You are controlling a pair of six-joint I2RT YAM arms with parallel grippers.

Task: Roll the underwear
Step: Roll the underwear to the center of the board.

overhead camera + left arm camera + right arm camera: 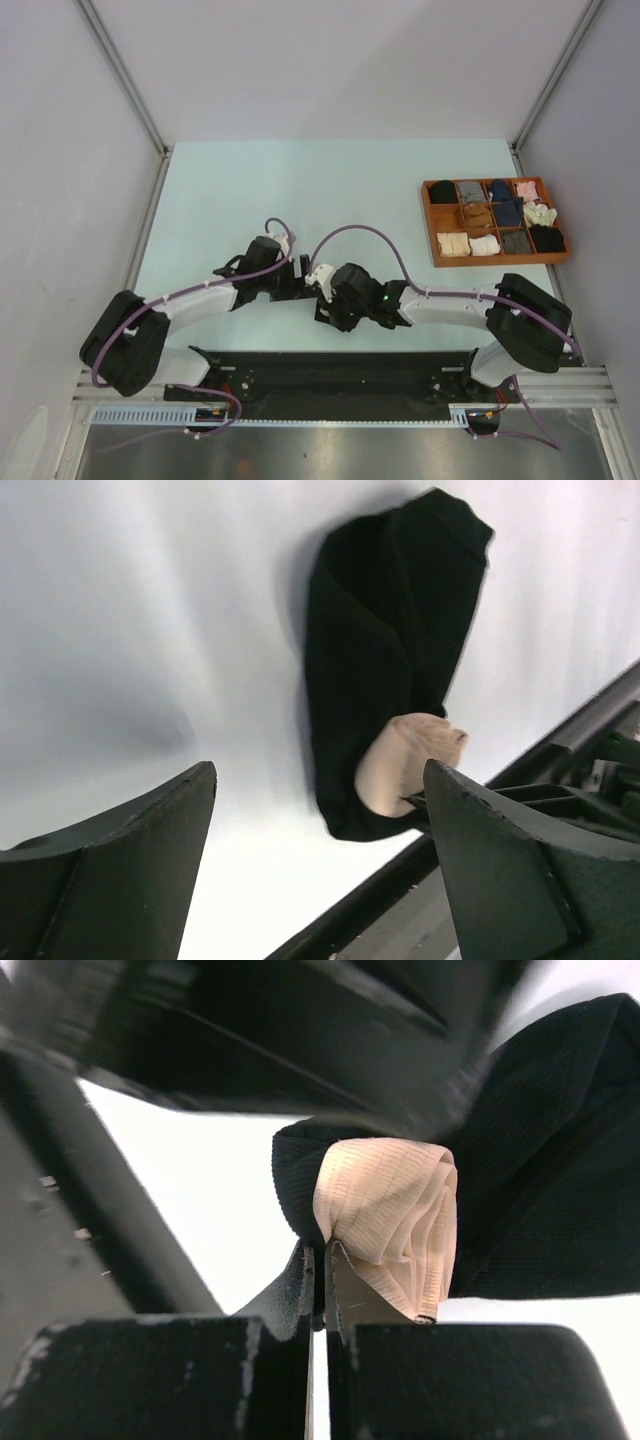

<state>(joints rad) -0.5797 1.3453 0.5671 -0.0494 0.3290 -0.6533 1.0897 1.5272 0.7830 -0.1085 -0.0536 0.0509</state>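
Note:
A black underwear point(385, 650) with a pale beige waistband point(405, 765) lies bunched into a loose roll on the white table. My left gripper point(320, 770) hangs just above and short of it, open wide, with nothing between its fingers. In the right wrist view the rolled beige waistband point(390, 1220) sticks out of the black fabric point(560, 1160). My right gripper point(318, 1252) is shut on the fabric's edge beside the waistband. From above, both grippers point(300, 275) point(322, 285) meet near the table's front middle and hide the underwear.
An orange-brown compartment tray point(430, 225) holding several rolled garments stands at the right back of the table. A black rail point(540, 760) runs along the table's near edge, close to the underwear. Grey walls enclose the table on three sides.

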